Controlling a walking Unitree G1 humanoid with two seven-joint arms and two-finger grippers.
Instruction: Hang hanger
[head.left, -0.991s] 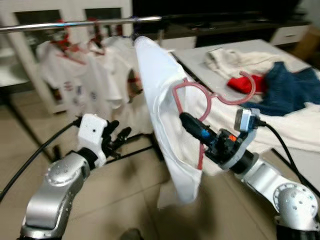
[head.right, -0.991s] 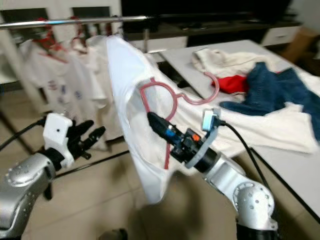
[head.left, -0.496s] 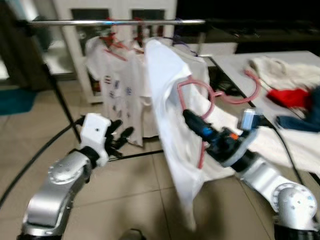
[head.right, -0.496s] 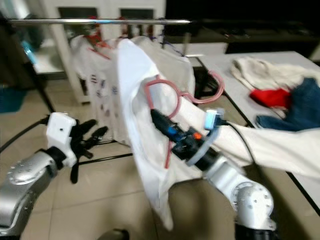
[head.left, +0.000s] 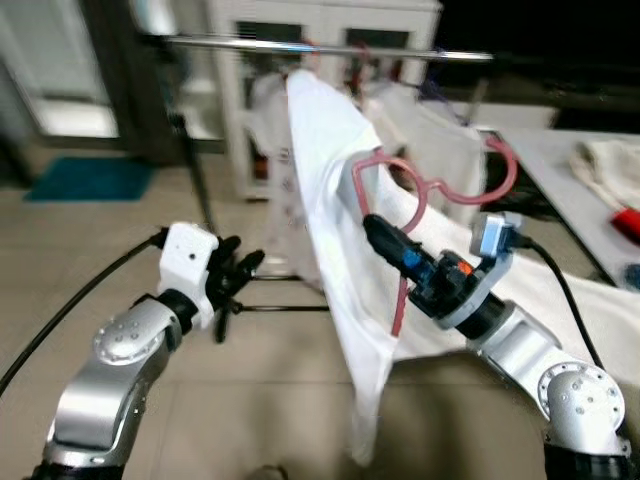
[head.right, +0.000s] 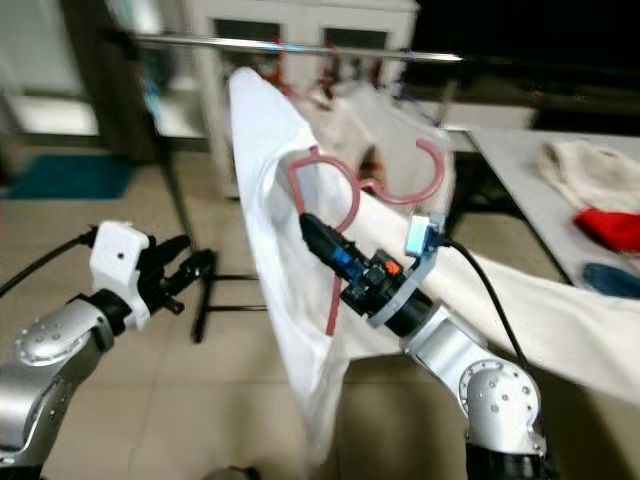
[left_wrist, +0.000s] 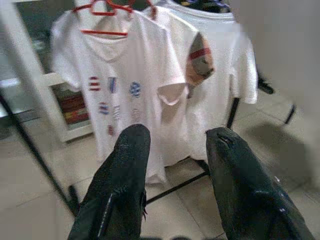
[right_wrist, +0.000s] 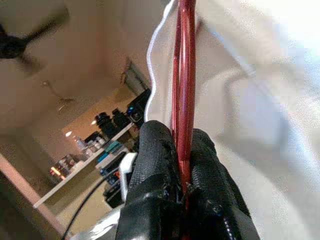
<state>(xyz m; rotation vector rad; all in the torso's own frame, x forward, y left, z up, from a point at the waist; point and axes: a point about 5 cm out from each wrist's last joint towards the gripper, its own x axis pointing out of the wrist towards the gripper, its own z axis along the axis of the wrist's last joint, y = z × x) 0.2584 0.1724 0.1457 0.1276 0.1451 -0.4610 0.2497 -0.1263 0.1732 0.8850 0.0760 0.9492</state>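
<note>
My right gripper (head.left: 375, 229) is clenching one red hanger (head.left: 400, 185) carrying one white shirt (head.left: 325, 190); my left gripper (head.left: 243, 268) is hanging released well below the rail (head.left: 300, 47).

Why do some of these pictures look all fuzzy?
Left and right eye views: the rail and cabinet behind are smeared, probably because the head camera is moving; the right gripper on the red hanger stays fairly sharp. Left wrist view: the left gripper and hanging T-shirts are soft. Right wrist view: the white shirt is glared out.
</note>
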